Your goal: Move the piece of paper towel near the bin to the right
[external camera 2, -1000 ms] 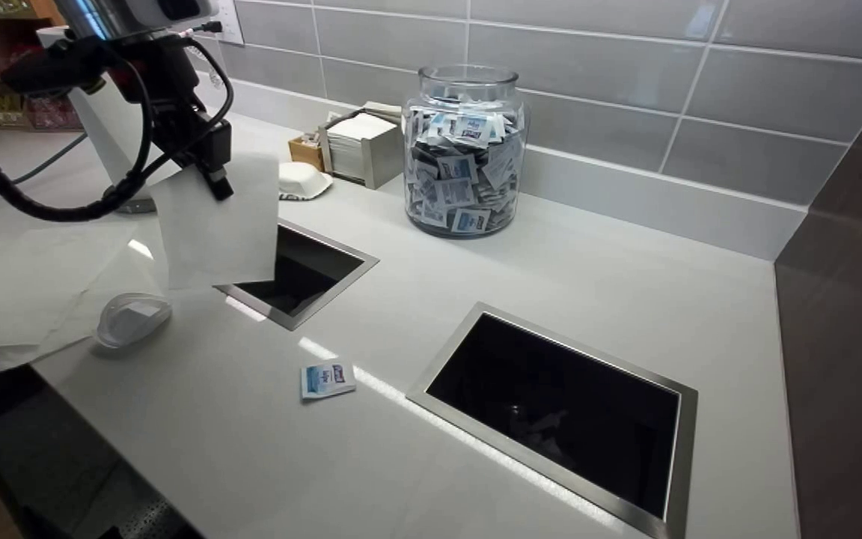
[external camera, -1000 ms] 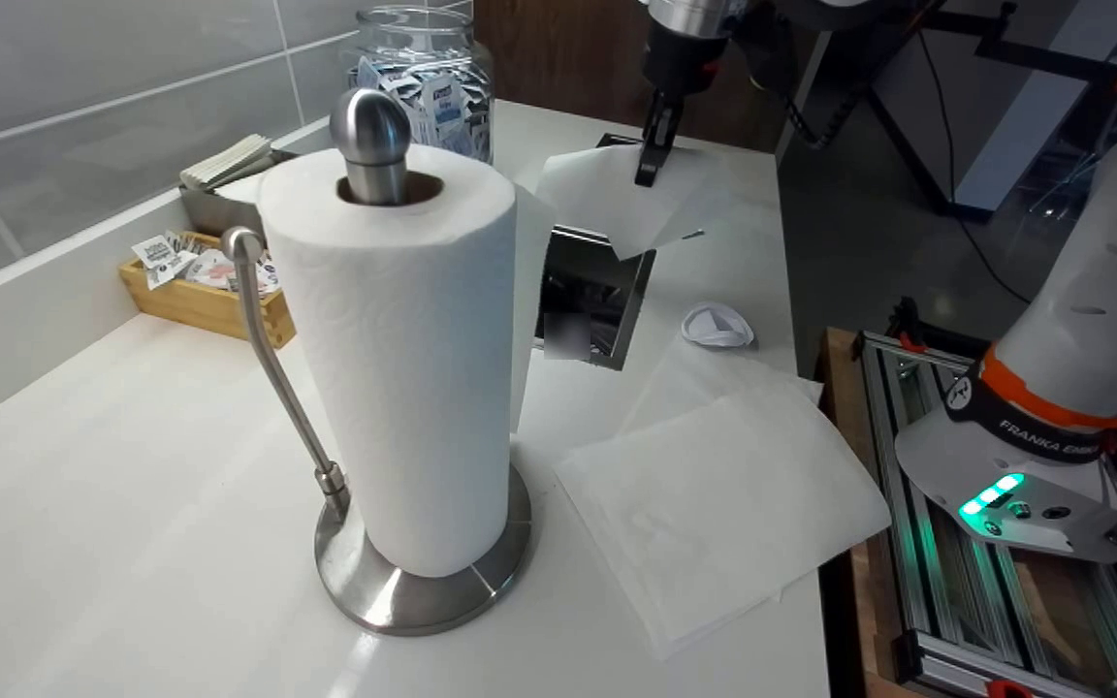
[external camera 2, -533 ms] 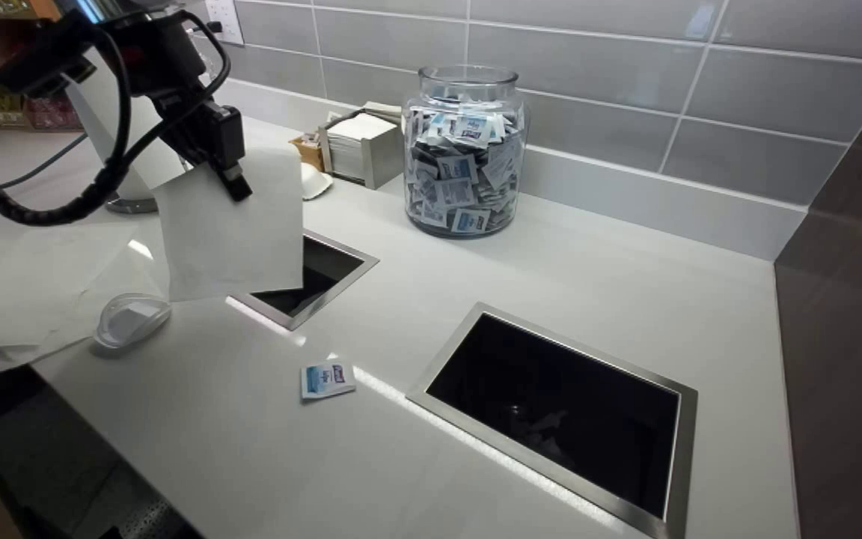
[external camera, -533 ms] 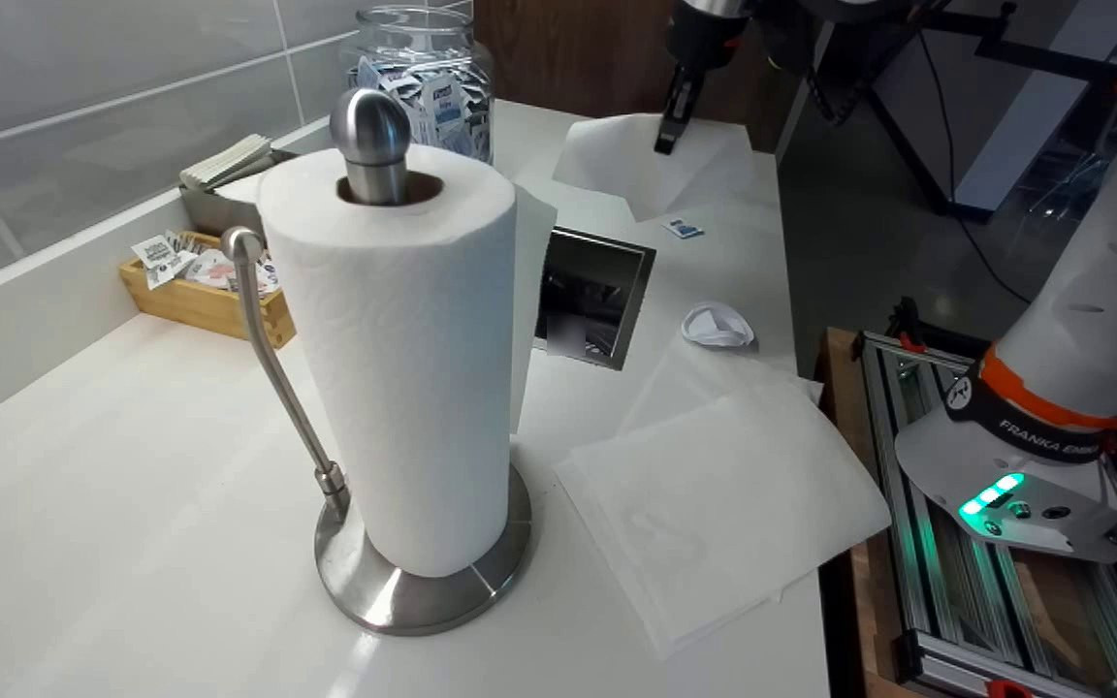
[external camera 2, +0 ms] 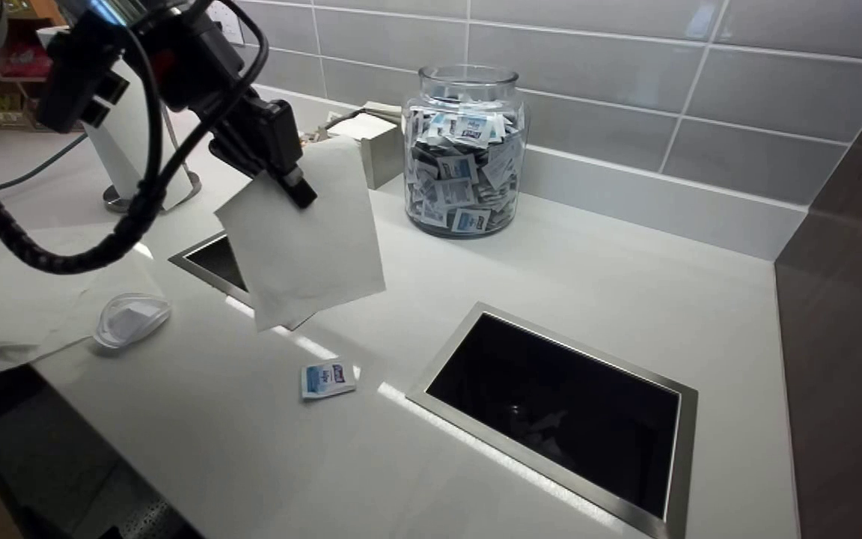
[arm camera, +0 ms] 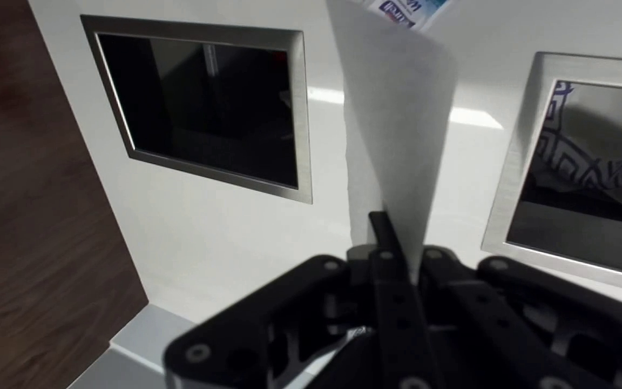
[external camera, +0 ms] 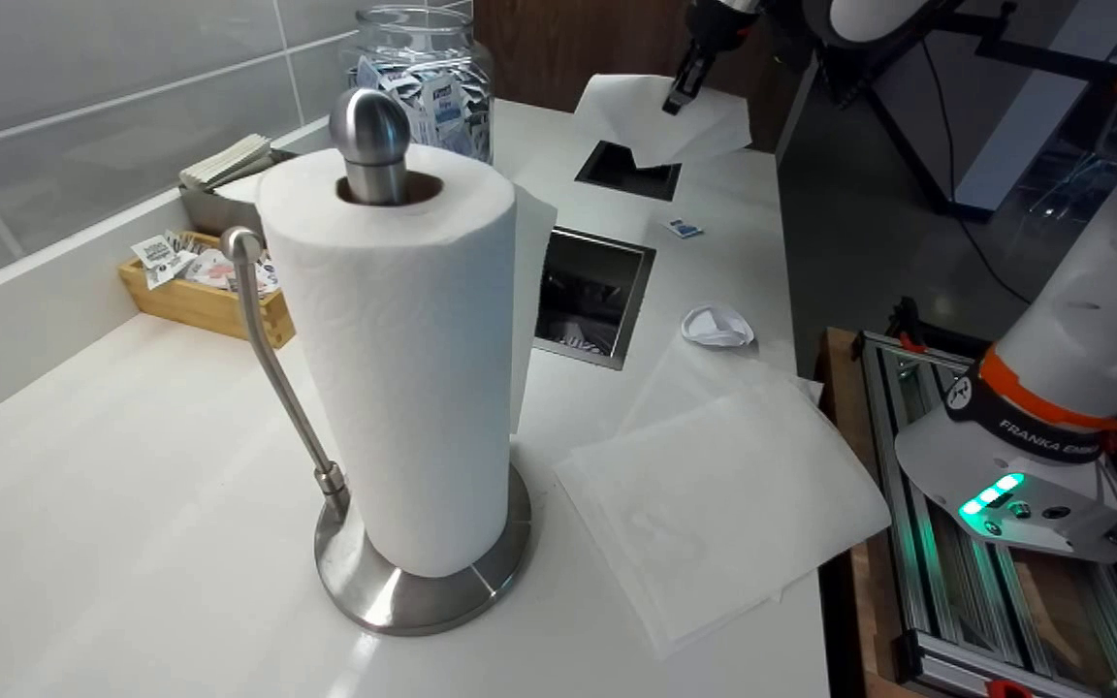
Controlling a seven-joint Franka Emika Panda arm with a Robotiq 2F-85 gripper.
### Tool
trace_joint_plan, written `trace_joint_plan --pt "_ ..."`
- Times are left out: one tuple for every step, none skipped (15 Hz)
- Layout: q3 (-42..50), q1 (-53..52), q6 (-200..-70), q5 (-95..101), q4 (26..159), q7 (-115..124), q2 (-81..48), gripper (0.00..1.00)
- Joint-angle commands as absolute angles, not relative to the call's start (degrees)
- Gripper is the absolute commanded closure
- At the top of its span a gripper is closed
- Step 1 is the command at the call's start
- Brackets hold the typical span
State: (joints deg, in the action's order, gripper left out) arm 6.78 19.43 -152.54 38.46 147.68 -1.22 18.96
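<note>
The piece of paper towel is a white, slightly curved sheet in both exterior views point(external camera: 612, 107) point(external camera 2: 319, 258) and in the wrist view point(arm camera: 408, 97). My gripper point(external camera: 679, 100) is shut on it near its upper part and holds it above the counter. The gripper also shows at the sheet in an exterior view point(external camera 2: 302, 196) and in the wrist view point(arm camera: 411, 259), where the sheet hides one fingertip. The bin, a metal-rimmed opening, shows in both exterior views point(external camera: 632, 315) point(external camera 2: 210, 279) and in the wrist view point(arm camera: 509, 173). The sheet hides part of it in an exterior view.
A second rimmed black opening point(external camera 2: 689, 442) lies near the wooden panel point(external camera 2: 850, 359). A small packet point(external camera 2: 328, 379) lies between the openings. A glass jar point(external camera 2: 465, 165), a towel roll point(external camera: 413, 368), flat white sheets point(external camera: 733, 504) and a plastic lid point(external camera: 717, 326) stand or lie around.
My gripper has carried the sheet up and away from the roll, rightward in an exterior view. The small packet and the far opening are now uncovered in an exterior view. The grip stays shut.
</note>
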Motion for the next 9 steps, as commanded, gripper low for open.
trace_joint_plan --pt "8.9 20.6 -159.5 41.2 145.5 -0.2 13.1 1.0" --pt "9.4 20.8 -160.6 40.9 144.7 -0.4 11.6 1.0" --pt "10.0 20.7 -161.7 40.3 144.0 -1.0 10.2 1.0" --pt "10.6 20.7 -162.6 39.9 143.2 -1.4 8.6 1.0" --pt "11.2 20.5 -163.3 39.5 142.4 -1.8 7.1 1.0" --pt "11.8 20.2 -164.0 39.0 141.5 -2.8 5.5 1.0" --pt "12.5 19.7 -164.9 37.6 140.8 -3.9 4.1 0.91" --pt "13.1 19.3 -165.9 36.2 140.0 -5.0 2.5 0.98" --pt "13.4 18.9 -166.7 35.0 139.2 -6.1 1.1 0.96"
